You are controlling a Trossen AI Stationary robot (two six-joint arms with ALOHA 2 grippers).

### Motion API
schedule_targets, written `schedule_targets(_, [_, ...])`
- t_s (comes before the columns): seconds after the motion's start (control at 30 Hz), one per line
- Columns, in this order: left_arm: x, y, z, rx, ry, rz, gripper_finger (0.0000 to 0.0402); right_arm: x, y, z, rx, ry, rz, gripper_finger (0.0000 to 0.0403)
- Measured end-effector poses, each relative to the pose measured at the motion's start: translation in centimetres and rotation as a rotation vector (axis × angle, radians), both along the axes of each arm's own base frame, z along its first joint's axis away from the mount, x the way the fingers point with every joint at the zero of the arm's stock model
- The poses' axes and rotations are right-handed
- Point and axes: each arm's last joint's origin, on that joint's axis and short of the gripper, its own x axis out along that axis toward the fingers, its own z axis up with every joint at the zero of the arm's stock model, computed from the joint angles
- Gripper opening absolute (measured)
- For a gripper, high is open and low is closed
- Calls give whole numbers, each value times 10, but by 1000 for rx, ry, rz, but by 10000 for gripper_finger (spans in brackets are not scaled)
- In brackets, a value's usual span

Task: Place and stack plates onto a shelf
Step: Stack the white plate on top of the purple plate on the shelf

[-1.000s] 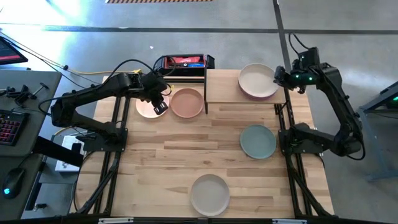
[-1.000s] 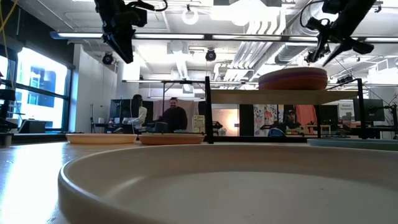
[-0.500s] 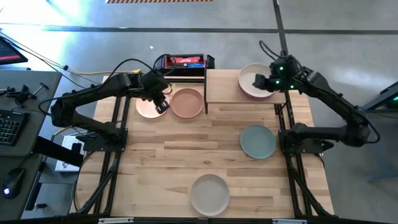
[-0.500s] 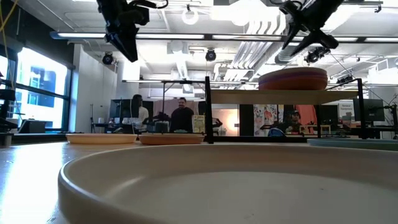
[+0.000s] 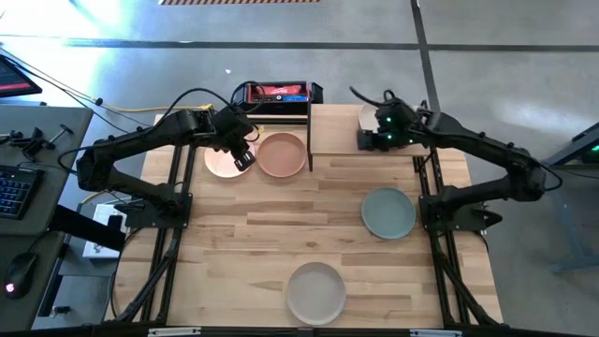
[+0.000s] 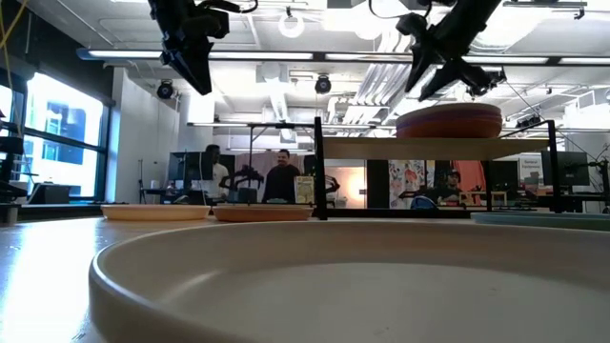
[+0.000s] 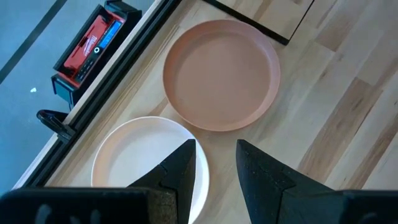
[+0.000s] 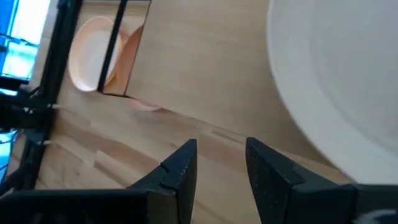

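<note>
Pale butcher-block table (image 5: 253,234): both jaws parted, empty, above round matte plates (image 5: 282,154).

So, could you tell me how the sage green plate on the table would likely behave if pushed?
The round sage green plate looks rigid and lies flat, so it would probably slide, not tip. Its matte finish suggests modest slip on the light wooden tabletop.

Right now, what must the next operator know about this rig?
Left gripper: open, empty, above the table between the cream plate and the peach plate.
Right gripper: open, empty, over the shelf beside the stack.
Done: one stack on the shelf.
Left: cream, peach, green plate and the off-white plate, all on the table.
</note>
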Motion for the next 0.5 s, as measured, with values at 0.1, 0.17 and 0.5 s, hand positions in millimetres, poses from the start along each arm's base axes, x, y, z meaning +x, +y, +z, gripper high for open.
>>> schedule_targets(0.1, [0,0,0,0,0,0,104,1,-2,-2,-15,20,-20,115])
schedule_targets(0.17, [0,0,0,0,0,0,104,1,-2,-2,-21,23,-41,110])
schedule_targets(0.5, [0,0,0,0,0,1,104,-6,0,-7,4,109,-96,74])
